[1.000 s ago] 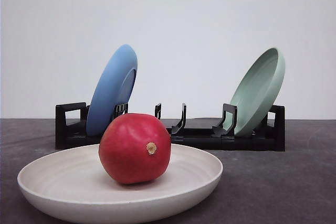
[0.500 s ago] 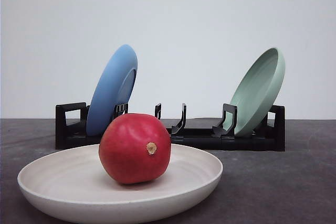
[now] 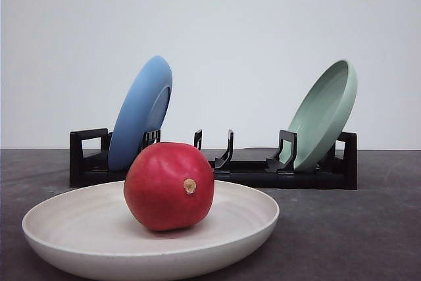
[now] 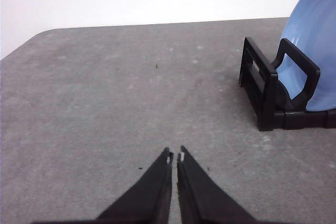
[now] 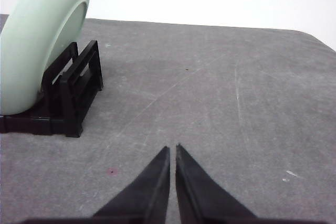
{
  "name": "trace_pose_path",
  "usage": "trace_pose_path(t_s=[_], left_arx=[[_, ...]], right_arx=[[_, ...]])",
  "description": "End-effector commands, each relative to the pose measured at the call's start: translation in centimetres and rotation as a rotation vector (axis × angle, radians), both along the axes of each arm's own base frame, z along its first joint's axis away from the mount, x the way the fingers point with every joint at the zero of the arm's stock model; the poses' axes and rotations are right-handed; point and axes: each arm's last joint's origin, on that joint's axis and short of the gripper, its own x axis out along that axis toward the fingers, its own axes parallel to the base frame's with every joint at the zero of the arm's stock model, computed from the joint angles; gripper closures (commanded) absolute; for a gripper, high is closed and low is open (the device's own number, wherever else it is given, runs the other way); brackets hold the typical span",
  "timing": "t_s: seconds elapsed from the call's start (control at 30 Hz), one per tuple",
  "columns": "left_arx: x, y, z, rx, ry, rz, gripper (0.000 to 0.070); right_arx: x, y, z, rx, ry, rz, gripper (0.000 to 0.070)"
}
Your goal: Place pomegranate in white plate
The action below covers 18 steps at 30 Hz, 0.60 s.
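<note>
Your glossy red round pomegranate (image 3: 169, 186) sits inside the wide, shallow cream-white plate (image 3: 245, 238), resting on its floor with the tan stub facing the camera. By my read, the placement is done. Behind it the black plastic dish rack (image 3: 217, 166) holds the blue plate (image 3: 139, 112) and the pale green plate (image 3: 323, 114) on edge. Your left gripper (image 4: 175, 156) and right gripper (image 5: 172, 150) are both pinched closed on nothing, over bare grey table, each near one rack end, well apart from the fruit.
</note>
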Motion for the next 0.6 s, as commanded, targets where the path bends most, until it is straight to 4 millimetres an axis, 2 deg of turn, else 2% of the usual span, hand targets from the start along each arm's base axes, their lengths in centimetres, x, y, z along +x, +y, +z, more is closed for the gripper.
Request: trace_pose_path(t_s=[0.0,0.57], left_arx=[[0.03,0.01,-0.34,-0.006,0.011,0.004,0.07],[0.03,0.01,-0.34,-0.006,0.011,0.004,0.07]], right_arx=[[0.03,0.0,-0.05,0.003,-0.006,0.0,0.0685],[0.03,-0.03,-0.06,0.003,-0.005,-0.003,0.0685]])
